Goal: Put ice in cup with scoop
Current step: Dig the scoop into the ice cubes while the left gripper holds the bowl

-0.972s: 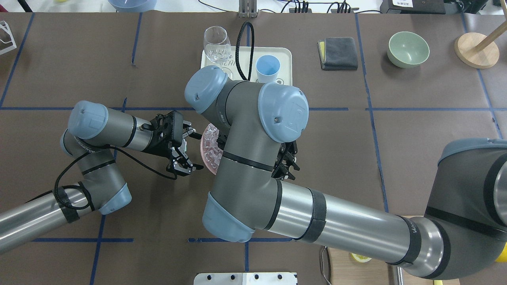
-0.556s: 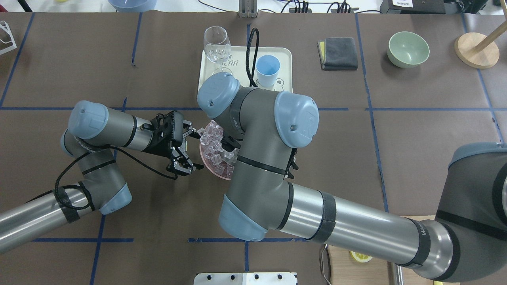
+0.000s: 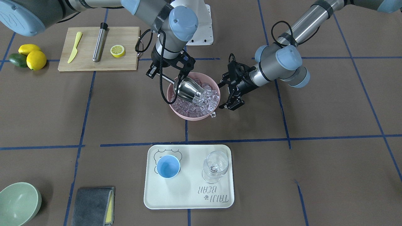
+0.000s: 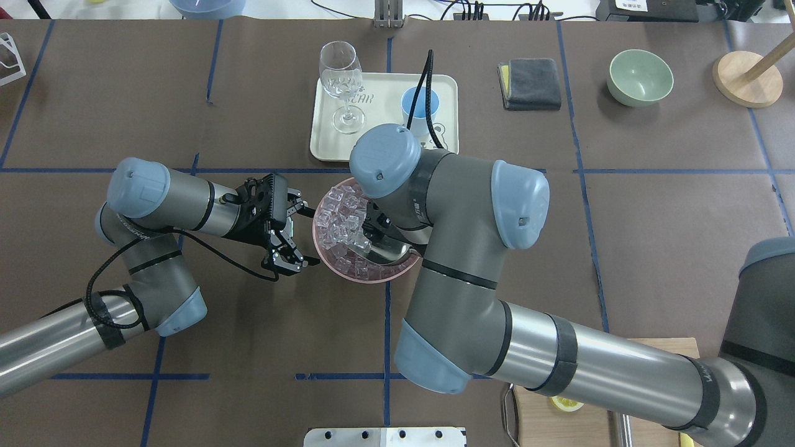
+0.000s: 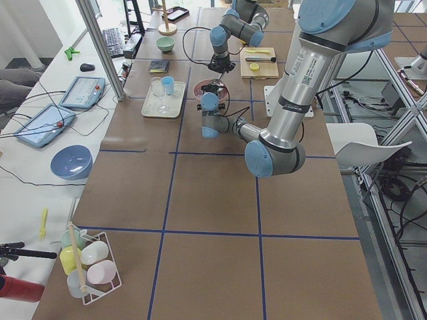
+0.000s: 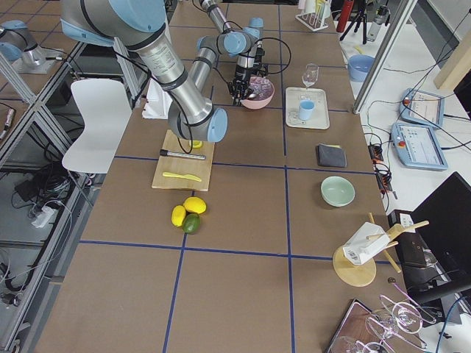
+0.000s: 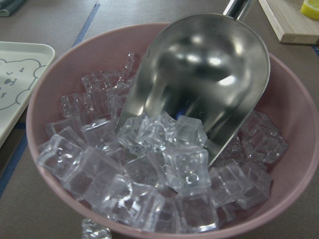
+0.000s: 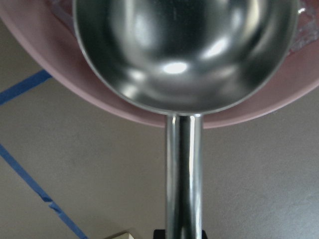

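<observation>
Light-blue cup (image 5: 168,85) on tray (image 5: 165,109)

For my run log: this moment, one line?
right gripper: scoop in ice, pink bowl | left gripper: open beside bowl | cup: empty, on tray

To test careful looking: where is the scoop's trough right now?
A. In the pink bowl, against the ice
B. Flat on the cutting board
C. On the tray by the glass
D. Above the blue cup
A: the scoop sits inside the pink bowl with its front edge pushed into the ice, while the cup stands empty on the tray.
</observation>
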`<state>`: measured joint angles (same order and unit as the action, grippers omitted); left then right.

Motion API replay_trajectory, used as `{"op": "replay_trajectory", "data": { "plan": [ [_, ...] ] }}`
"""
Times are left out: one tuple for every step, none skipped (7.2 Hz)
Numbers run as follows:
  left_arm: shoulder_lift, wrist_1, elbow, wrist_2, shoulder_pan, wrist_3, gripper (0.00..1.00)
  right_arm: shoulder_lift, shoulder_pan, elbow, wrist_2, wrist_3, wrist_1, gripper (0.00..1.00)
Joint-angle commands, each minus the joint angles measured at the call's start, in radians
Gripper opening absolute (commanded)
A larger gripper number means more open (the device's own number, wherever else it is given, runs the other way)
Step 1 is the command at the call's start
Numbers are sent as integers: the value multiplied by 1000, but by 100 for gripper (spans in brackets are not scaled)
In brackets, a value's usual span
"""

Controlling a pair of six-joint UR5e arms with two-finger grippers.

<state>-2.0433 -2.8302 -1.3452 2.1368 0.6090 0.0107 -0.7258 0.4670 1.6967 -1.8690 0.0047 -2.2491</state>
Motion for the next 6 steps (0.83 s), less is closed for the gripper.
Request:
{"op": "replay_trajectory", "data": {
  "plan": [
    [2, 0, 0, -2, 0, 0, 100, -116, -1, 102, -10, 60, 139, 0],
    [0, 0, 0, 0, 0, 0, 100, -119, -1, 116, -13, 101, 143, 0],
    [0, 0, 0, -2, 0, 0, 100, -122, -1, 132, -13, 109, 146, 0],
    [0, 0, 0, 0, 0, 2, 100, -147, 4, 164, -13, 138, 182, 0],
    [0, 0, 0, -2, 0, 0, 100, -176, 2, 197, -31, 185, 228, 0],
    [0, 0, 1, 0, 0, 0, 100, -175, 10, 219, -57, 208, 232, 0]
  ]
}}
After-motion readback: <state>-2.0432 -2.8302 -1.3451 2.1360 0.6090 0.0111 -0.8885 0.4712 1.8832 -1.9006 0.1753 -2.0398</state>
